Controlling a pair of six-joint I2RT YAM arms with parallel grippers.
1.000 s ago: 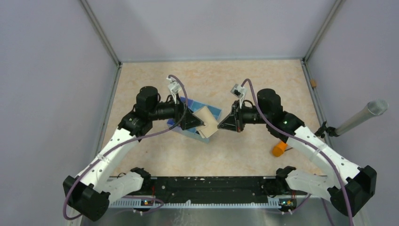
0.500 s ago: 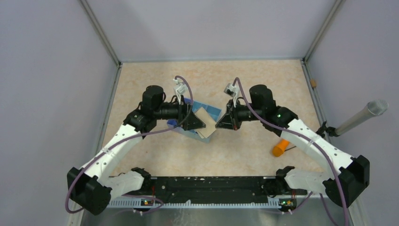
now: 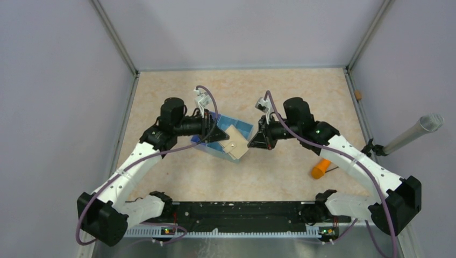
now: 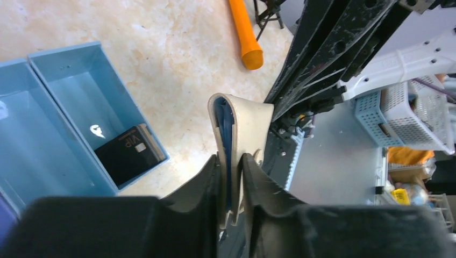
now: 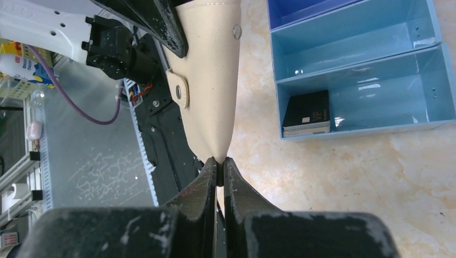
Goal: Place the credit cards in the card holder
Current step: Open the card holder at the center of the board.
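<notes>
The beige card holder (image 3: 234,143) hangs above the blue tray (image 3: 246,127), held between both arms. My left gripper (image 3: 221,135) is shut on the holder's (image 4: 250,121) left edge, its jaws pressing the two flaps together. A dark blue layer shows between the flaps; I cannot tell whether it is a card or lining. My right gripper (image 3: 251,144) is shut on the opposite corner of the holder (image 5: 207,91). A small stack of credit cards (image 5: 306,113), the top one black and marked VIP (image 4: 129,158), lies in an end compartment of the tray.
The tray (image 5: 355,24) has three compartments; apart from the card stack they show nothing inside. An orange handled tool (image 3: 319,170) lies on the table to the right. A grey microphone (image 3: 414,134) pokes in from the right wall. The arms' black base rail (image 3: 231,212) runs along the near edge.
My left gripper has gone from open to shut on the holder's left edge. The right arm shifted slightly left with the holder, which now lies flatter between the grippers.
</notes>
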